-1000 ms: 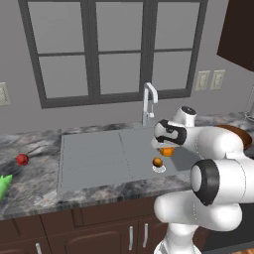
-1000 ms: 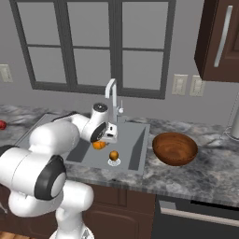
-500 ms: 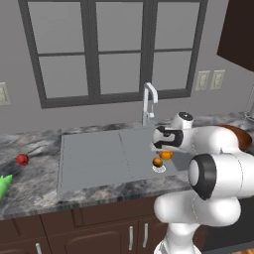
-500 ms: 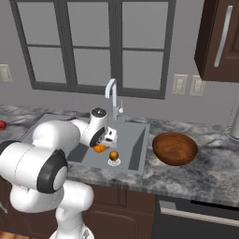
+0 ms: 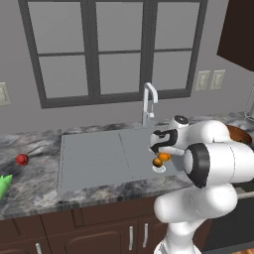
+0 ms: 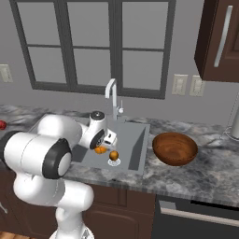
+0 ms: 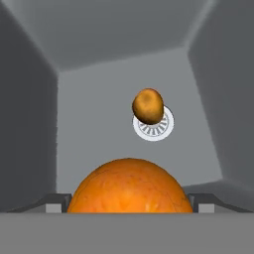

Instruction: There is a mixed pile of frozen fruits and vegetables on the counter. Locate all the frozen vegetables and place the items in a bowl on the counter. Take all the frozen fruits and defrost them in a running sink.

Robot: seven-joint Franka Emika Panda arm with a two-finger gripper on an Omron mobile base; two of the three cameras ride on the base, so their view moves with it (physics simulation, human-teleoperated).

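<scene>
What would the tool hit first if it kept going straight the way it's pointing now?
The bright orange ball is already held between the tool's fingertips, so the grey sink floor beyond it comes first. The brownish orange ball lies by the drain; depth is unclear.

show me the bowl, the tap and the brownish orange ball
bowl (image 6: 174,148): right base view, on its inner wall
tap (image 5: 148,101): left base view, on its upright neck
brownish orange ball (image 7: 148,106): hand view, on its middle

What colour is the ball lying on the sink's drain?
Brownish orange ball, darker than the bright orange one; clearest in the hand view.
</scene>
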